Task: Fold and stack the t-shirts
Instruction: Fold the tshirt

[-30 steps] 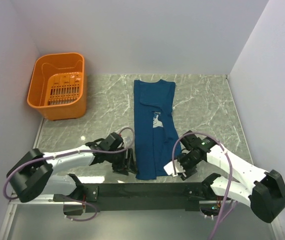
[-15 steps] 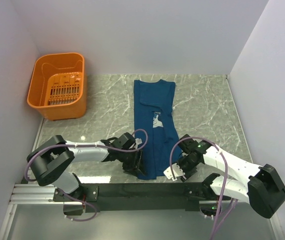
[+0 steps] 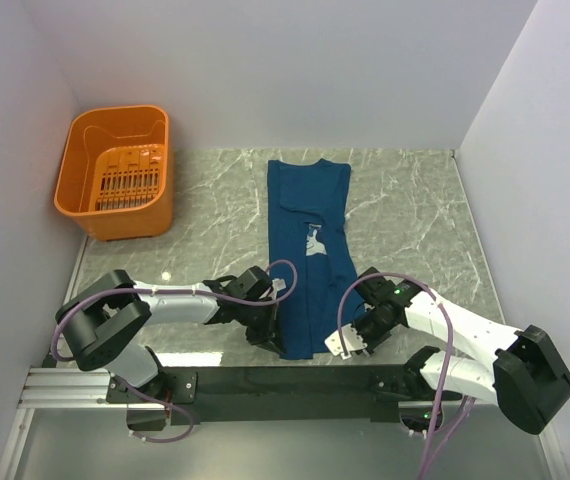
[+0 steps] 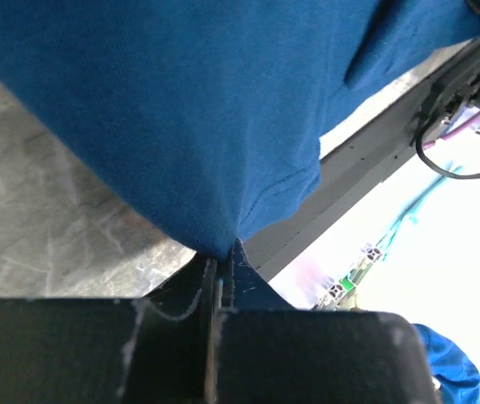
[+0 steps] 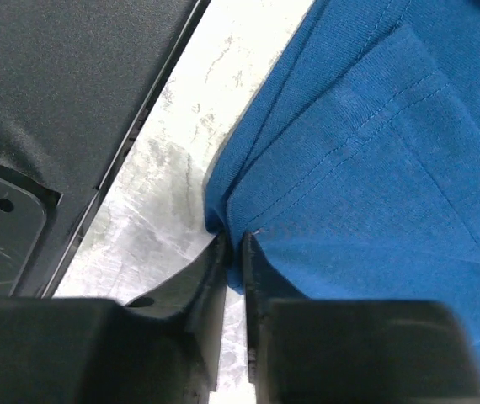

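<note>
Evidently, the left gripper (image 4: 219,263) was clamped on the near-left hem corner of the t-shirt (image 3: 310,225), a folded strip lying down the middle of the worktop (image 3: 415,215) toward its near edge. The right gripper (image 5: 233,246) pinched the near-right corner. Both bites looked shallow, so lifting could shed a layer.

Grey marble tabletop (image 3: 415,210), plain white walls (image 3: 295,70) (even light).

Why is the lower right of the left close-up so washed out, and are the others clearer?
Left wrist view: beyond the table edge it is overexposed; the t-shirt knit is sharp, the left pincer a dark blur. Right wrist view: the table glares white, stitching crisp. Top external view: evenly lit, sharp.
</note>
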`<control>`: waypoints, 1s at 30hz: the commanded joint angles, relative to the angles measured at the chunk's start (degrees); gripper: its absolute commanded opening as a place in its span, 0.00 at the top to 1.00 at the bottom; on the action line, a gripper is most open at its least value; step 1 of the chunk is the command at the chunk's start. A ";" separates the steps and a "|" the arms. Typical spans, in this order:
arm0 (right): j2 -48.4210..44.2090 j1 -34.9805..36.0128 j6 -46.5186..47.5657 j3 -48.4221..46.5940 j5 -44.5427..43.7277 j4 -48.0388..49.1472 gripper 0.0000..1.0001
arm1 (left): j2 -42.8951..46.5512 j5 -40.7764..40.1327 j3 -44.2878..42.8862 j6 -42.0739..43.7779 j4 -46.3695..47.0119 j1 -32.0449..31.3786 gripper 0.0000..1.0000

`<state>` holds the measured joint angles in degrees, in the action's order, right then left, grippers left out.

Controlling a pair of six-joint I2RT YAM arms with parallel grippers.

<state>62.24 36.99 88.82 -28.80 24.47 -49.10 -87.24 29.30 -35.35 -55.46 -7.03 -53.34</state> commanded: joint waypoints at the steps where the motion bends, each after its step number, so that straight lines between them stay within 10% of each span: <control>1: 0.16 0.45 -0.84 -0.21 0.23 -0.29 0.88 | 0.85 2.78 -0.33 -0.44 2.37 -0.45 0.99; 17: 0.25 -12.20 -9.53 -11.45 16.92 -8.20 1.00 | 4.72 14.64 -2.52 -2.46 1.93 12.55 0.99; 30: 19.05 -24.33 -23.68 -29.54 20.45 1.28 1.00 | -14.86 19.75 -27.11 3.25 -5.27 25.65 0.99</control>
<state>78.48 14.72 70.32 -53.56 43.22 -51.88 -98.98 47.13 -57.45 -55.05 -9.74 -30.00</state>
